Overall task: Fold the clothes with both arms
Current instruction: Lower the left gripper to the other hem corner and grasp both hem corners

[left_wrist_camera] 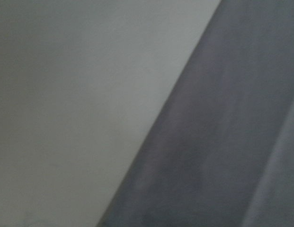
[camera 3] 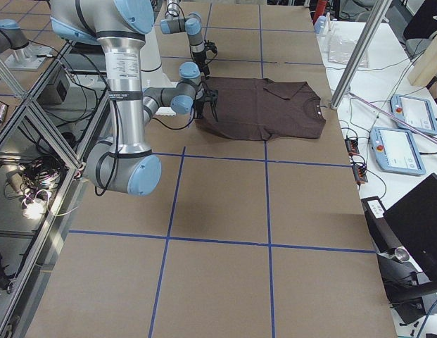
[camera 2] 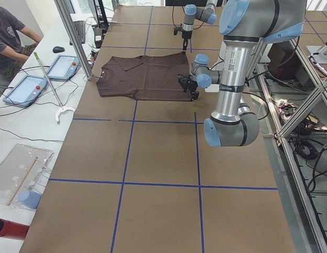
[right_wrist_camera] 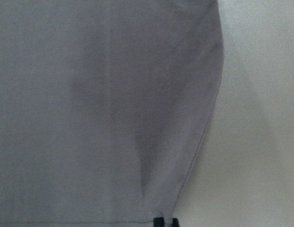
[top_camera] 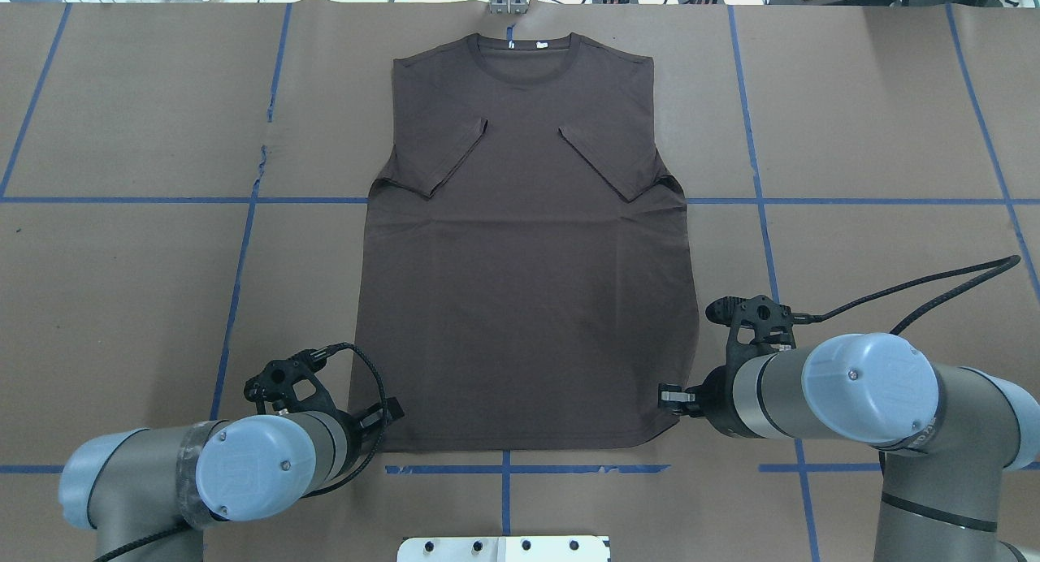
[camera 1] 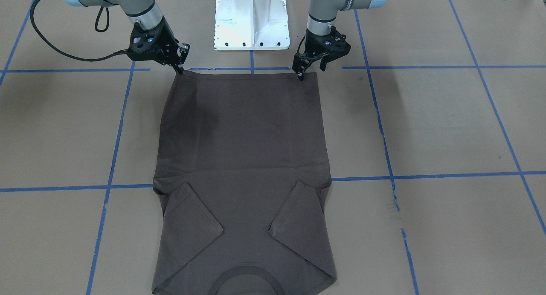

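Here left pincer (camera 1: 300, 75) and right pincer (camera 1: 180, 69) are at T-shirt (camera 1: 243, 137) hem corners, right one clamping, left one's clamping unclear.

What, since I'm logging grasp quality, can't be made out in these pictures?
Left claw: whether it touches the shirt hem. Overhead, its own arm covers it; its wrist view is pure blur.
Right claw: how much hem it pinches. Front view is too small; its wrist view cuts off all but two fingertips at the bottom edge.
Collar: cut by the front view's bottom edge.
Collar label: too small to read overhead.
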{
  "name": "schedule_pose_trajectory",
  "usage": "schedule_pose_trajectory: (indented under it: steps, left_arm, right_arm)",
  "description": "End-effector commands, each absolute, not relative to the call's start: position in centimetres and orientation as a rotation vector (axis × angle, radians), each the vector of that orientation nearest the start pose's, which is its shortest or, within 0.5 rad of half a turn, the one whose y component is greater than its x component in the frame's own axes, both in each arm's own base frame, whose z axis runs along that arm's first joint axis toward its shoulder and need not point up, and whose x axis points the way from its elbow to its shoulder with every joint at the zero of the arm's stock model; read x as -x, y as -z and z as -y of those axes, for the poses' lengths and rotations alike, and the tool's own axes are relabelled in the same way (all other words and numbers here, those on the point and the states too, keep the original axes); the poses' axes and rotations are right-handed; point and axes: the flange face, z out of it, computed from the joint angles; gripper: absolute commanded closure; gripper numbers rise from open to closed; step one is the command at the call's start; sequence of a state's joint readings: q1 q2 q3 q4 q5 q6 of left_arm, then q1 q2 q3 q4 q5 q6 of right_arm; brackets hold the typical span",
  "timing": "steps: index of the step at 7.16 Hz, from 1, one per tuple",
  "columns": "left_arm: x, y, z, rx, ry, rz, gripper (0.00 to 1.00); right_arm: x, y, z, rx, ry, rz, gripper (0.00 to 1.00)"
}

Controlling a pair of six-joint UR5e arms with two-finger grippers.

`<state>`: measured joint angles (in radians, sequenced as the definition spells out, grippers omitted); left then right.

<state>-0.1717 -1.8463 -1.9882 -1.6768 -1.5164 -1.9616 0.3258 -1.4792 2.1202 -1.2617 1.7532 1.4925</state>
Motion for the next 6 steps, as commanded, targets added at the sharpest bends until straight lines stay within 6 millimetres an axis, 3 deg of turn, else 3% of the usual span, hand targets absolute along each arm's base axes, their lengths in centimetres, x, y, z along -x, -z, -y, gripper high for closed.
schedule_pose_trajectory:
  steps: [1,3,4,6]
  left_arm:
    - [-53.3,-32.6,22.3,0.042,0.537,-0.787,0.11]
    - [-53.3,-32.6,22.3,0.042,0.537,-0.787,0.33]
    - [-53.3,-32.6,22.3,0.042,0.537,-0.785,0.48]
    - [-53.3,-32.5,22.3,0.042,0.537,-0.788,0.9]
  right_arm:
    - [42.8,-32.7,26.7,-0.026,-0.144,0.96,1.0]
    - [42.5,-32.7,27.1,-0.027,-0.149,0.961,1.0]
    - [42.1,-32.6,27.4,-0.019,-0.153,0.965,1.0]
    - [41.6,-32.6,28.0,-0.006,-0.159,0.969,1.0]
